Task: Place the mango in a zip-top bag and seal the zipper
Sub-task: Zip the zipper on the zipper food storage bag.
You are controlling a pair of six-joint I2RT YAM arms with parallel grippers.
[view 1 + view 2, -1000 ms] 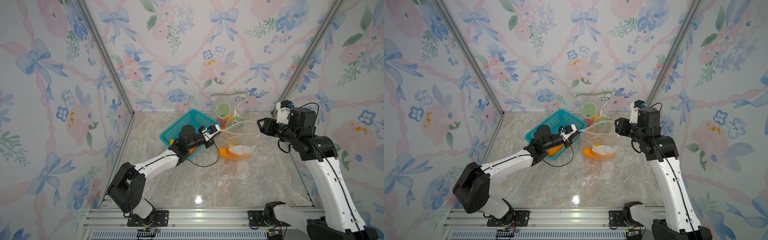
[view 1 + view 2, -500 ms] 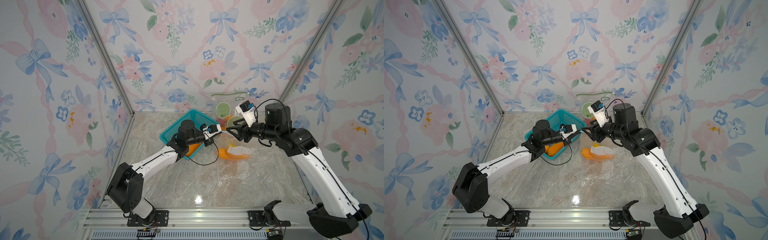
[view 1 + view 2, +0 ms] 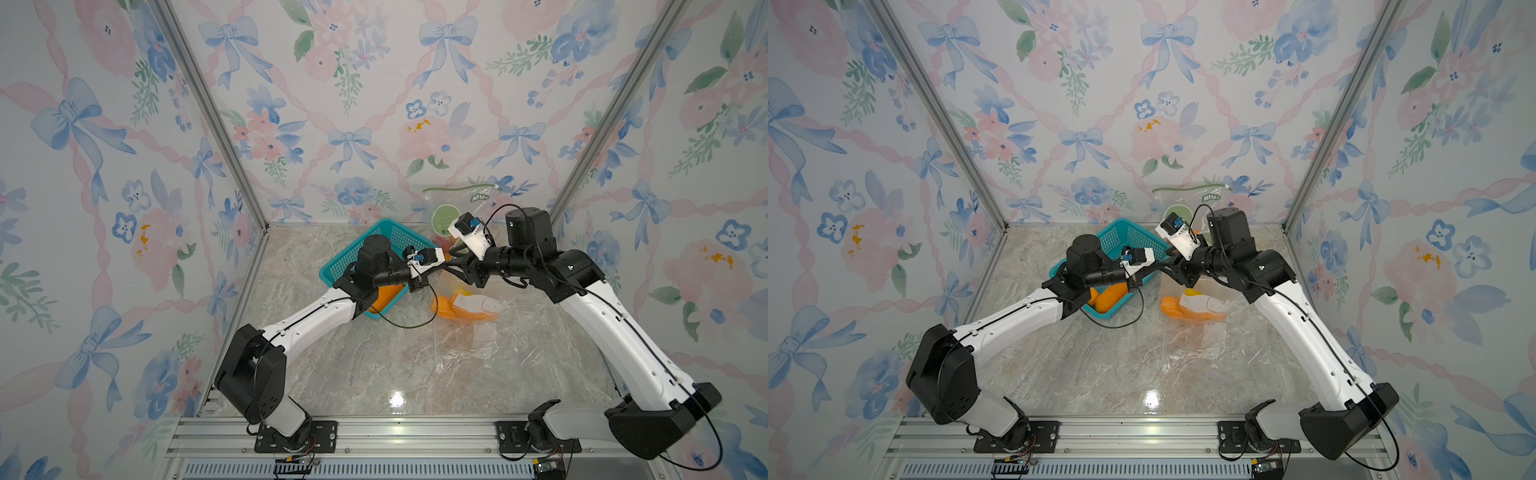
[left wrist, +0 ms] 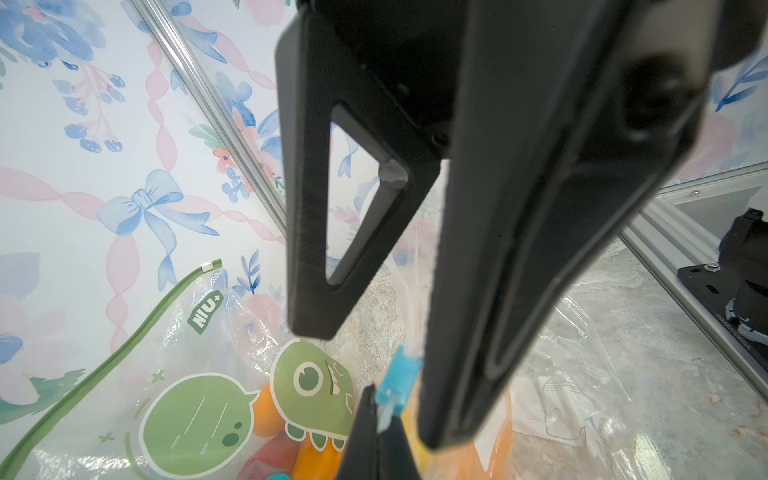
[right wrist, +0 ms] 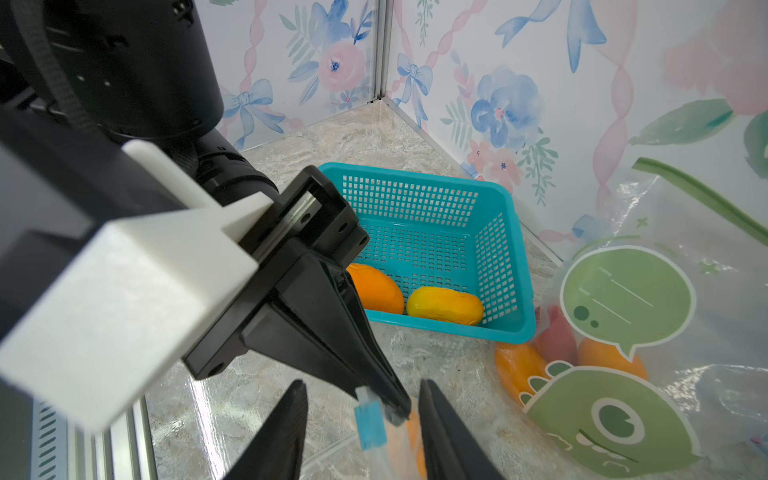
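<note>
Two zip-top bags, one teal basket (image 3: 384,233) and several fruits are on the marble tabletop (image 3: 353,365).

The clear zip-top bag (image 3: 498,345) is held upright just beside the basket, on the right arm's side. It holds one orange mango (image 3: 451,312) with a white label over it. The bag's mouth end is lifted off the table, above the mango and near the basket's corner. Its blue slider (image 5: 369,422) sits on that raised edge.

The left gripper (image 5: 394,406) is closed, pinching the bag's top edge right next to the slider. The right gripper (image 5: 363,388) faces it from the other side of the basket's corner. Its jaws stand apart with the slider between them, and a gap shows on each side in the right wrist view. In both top views the two grippers meet tip to tip over the bag's mouth.

Inside the basket lie two more mangoes, one orange (image 5: 376,289) and one yellower (image 5: 444,305), side by side against its near wall.

The second bag, a printed zip-top bag (image 5: 623,291) with green cartoon figures and a green zipper strip, leans against the back wall. It stands just past the basket's far corner. It holds three fruits: two orange ones (image 5: 515,365) and a red one (image 5: 557,336).
</note>
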